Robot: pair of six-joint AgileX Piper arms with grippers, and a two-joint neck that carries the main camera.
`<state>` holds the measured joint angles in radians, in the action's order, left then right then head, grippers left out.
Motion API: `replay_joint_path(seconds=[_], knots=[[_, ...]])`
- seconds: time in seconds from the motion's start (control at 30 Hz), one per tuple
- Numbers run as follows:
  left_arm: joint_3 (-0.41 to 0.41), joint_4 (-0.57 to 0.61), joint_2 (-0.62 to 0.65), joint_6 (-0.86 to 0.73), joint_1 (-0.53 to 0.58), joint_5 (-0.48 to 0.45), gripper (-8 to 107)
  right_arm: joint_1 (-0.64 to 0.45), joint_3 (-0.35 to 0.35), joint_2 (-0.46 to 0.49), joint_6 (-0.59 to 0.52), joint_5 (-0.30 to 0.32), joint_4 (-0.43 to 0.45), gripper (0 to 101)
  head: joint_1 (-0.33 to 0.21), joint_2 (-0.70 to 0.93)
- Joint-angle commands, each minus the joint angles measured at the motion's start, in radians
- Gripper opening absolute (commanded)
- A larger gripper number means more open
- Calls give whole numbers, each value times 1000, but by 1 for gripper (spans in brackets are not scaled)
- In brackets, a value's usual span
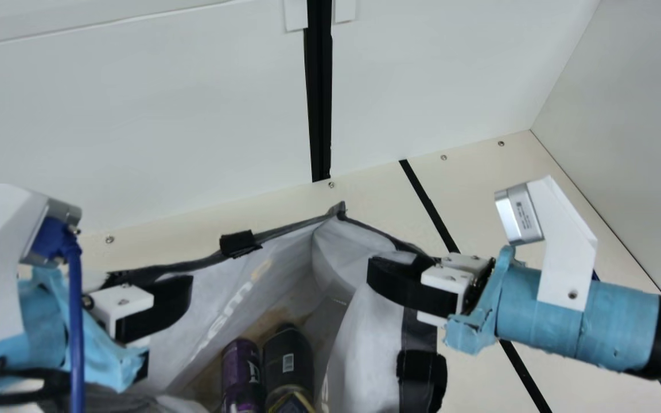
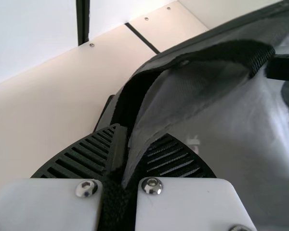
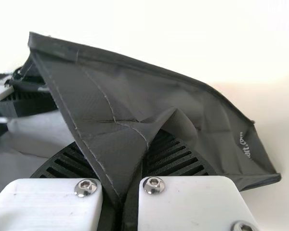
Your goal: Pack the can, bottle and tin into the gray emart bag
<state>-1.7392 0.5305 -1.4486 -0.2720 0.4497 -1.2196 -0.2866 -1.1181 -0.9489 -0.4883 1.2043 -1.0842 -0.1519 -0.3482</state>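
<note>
The gray bag [image 1: 261, 287] gapes at the lower middle of the main view. A purple can [image 1: 241, 367] and a dark bottle [image 1: 288, 361] lie side by side inside it; a dark and yellow top [image 1: 291, 401] shows below the bottle, too cut off to identify. My left gripper [image 1: 178, 304] is at the bag's left rim; in the left wrist view the left gripper [image 2: 127, 154] is shut on the rim of the bag [image 2: 192, 72]. My right gripper [image 1: 379, 281] holds the right side; in the right wrist view the right gripper [image 3: 135, 168] is shut on the folded rim of the bag [image 3: 101, 101].
Cream table [image 1: 491, 229] extends behind and right of the bag, crossed by black strips [image 1: 431, 206]. White walls [image 1: 135, 126] stand at the back and right. A blue cable [image 1: 76, 332] hangs along my left arm.
</note>
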Motion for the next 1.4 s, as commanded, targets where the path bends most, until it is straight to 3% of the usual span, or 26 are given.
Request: replay_joint_path(seconds=[0.0, 0.6, 1.07, 1.37], knots=[[-13, 7, -24, -33, -16, 0, 10, 20, -4, -29, -20, -19, 12, 0, -23, -1], [-161, 57, -191, -172, -113, 0, 10, 244, -75, -225, -81, -241, 69, 0, -23, -1], [-267, 74, -297, -207, -130, 0, 10, 334, -123, -321, -124, -340, 128, 0, -23, -1], [-328, 82, -343, -212, -133, 0, 10, 360, -147, -357, -131, -371, 144, 0, -23, -1]])
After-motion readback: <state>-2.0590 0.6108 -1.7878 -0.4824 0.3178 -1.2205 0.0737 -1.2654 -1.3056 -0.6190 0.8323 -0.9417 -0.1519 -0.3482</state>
